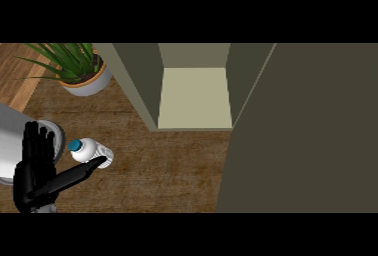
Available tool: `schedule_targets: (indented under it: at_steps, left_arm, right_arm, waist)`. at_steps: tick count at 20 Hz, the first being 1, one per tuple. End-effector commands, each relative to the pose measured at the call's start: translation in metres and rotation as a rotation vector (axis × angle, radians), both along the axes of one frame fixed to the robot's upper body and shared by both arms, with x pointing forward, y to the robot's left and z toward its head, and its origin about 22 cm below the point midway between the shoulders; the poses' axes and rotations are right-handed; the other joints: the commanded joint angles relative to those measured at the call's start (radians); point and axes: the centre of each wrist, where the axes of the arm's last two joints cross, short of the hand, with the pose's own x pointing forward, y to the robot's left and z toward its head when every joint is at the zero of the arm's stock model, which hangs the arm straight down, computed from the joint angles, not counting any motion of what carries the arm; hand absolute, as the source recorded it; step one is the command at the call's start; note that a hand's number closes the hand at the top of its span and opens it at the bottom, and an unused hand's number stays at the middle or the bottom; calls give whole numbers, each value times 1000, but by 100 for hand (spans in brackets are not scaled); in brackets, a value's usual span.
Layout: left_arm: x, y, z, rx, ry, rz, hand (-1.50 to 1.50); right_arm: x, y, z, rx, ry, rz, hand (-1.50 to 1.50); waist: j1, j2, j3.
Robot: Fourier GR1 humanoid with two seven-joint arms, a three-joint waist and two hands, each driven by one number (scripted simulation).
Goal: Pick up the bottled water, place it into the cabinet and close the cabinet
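My left hand (35, 170) looks like matt black plastic, smooth, with no shine on its fingers. The bottled water (92, 152) beside it has a white, slightly glossy body and a teal plastic cap (75, 145). The worktop (162, 170) shows a rough, mottled brown surface, dull in finish. The cabinet (193, 97) has flat, matt olive walls and a paler, smooth shelf inside. The plant pot (90, 85) looks like smooth pale grey ceramic.
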Motion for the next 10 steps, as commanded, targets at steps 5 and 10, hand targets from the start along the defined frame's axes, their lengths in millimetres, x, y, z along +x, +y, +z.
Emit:
schedule_targets:
  at_steps: [5,10]
  left_arm:
    - [18,-7,-34,-20,23,-25,-150]
    - [19,-12,-74,-25,15,-22,-150]
  right_arm:
    - [-22,-17,28,-19,-78,-52,-150]
    - [-22,-16,20,-41,-72,-58,-150]
  waist:
    - [0,1,0]
    - [-4,1,0]
